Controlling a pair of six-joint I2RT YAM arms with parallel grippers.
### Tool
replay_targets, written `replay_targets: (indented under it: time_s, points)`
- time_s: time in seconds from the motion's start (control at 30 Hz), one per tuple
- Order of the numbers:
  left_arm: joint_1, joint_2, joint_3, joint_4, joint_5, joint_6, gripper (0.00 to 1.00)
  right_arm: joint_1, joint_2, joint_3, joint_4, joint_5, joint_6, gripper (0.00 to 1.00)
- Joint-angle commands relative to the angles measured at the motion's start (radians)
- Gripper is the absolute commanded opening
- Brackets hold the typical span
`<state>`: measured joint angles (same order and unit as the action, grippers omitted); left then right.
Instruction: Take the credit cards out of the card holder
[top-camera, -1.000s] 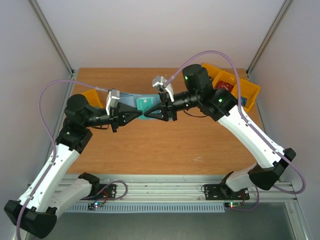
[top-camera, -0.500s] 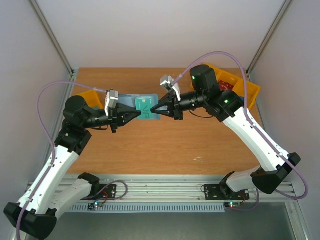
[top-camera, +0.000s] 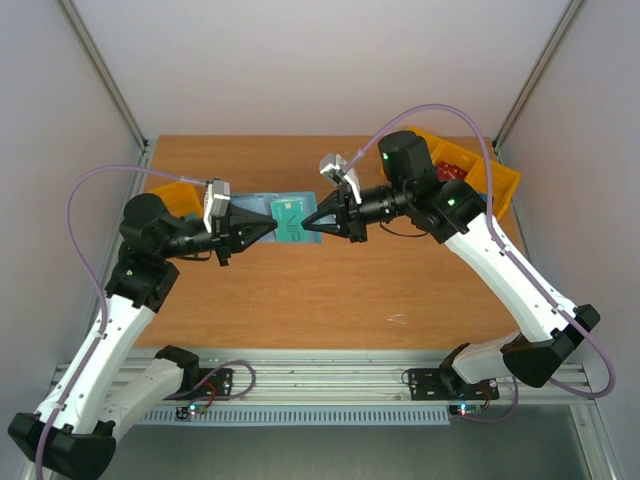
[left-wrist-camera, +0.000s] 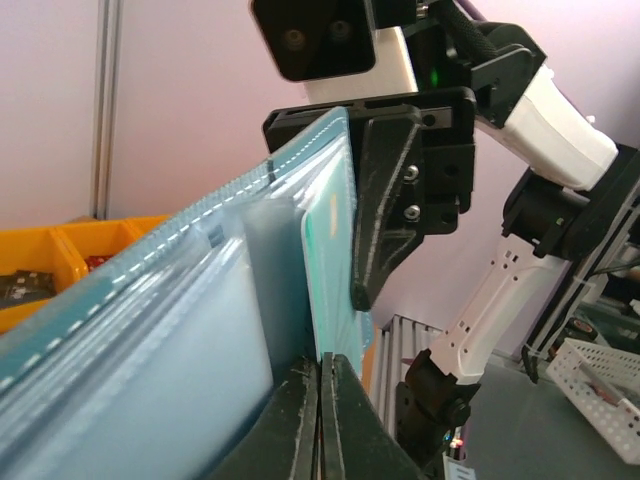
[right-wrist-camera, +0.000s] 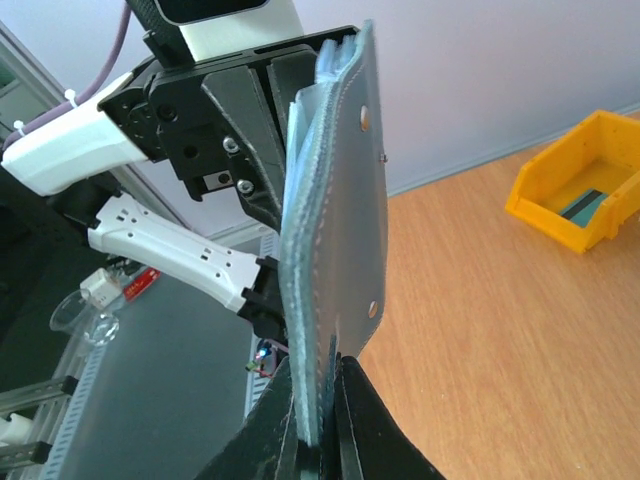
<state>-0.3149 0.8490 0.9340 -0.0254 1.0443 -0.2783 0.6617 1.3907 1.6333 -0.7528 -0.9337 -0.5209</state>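
The teal-blue card holder (top-camera: 258, 197) hangs open in the air between both arms. My right gripper (top-camera: 306, 226) is shut on its right edge; in the right wrist view (right-wrist-camera: 322, 400) the jaws pinch the holder's grey-blue snap flap (right-wrist-camera: 345, 220). My left gripper (top-camera: 272, 227) is shut on the edge of a teal-green credit card (top-camera: 289, 218). In the left wrist view the jaws (left-wrist-camera: 320, 372) clamp that card (left-wrist-camera: 330, 260), which stands beside the holder's pale blue lining (left-wrist-camera: 180, 340). The right gripper's black fingers (left-wrist-camera: 385, 200) are just to the right of the card. No red or bluish-grey card shows.
A yellow bin (top-camera: 180, 193) stands at the table's left, behind my left arm. More yellow bins (top-camera: 480, 175) with red and black objects stand at the back right. A yellow bin (right-wrist-camera: 585, 180) holding a dark flat item shows in the right wrist view.
My right gripper moved right with the holder. My left arm drew back to the left, still gripping the card. The card shows more fully against the holder.
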Motion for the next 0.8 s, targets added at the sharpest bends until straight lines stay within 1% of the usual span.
replay_targets:
  time_s: [0.0,0.13,0.17,0.3,0.4,0.47,0.6,0.77]
  points:
    - [0.004,-0.002,-0.009,0.055,0.021,-0.006,0.0,-0.004,0.003,0.026,0.01,-0.048,-0.005,0.01]
    - [0.006,-0.004,-0.009,0.048,0.016,-0.013,0.0,-0.004,-0.003,0.024,0.004,-0.043,-0.014,0.02]
    - [0.007,-0.008,-0.009,0.04,0.009,-0.012,0.0,-0.004,-0.006,0.023,-0.001,-0.033,-0.019,0.04]
    - [0.013,-0.023,-0.012,0.03,-0.017,0.0,0.0,-0.02,-0.014,0.014,-0.02,-0.013,-0.026,0.18]
    - [0.015,-0.024,-0.014,0.03,-0.036,0.004,0.0,-0.022,-0.013,0.018,-0.025,-0.023,-0.025,0.2]
    - [0.014,-0.023,-0.015,0.03,-0.043,0.003,0.0,-0.022,-0.009,0.02,-0.026,-0.031,-0.024,0.18]
    - [0.017,-0.027,-0.015,0.015,-0.052,0.008,0.0,-0.023,-0.006,0.02,-0.032,-0.022,-0.027,0.03]
    - [0.03,-0.036,-0.014,-0.033,-0.068,0.029,0.0,-0.041,-0.019,0.013,-0.042,-0.011,-0.028,0.01]
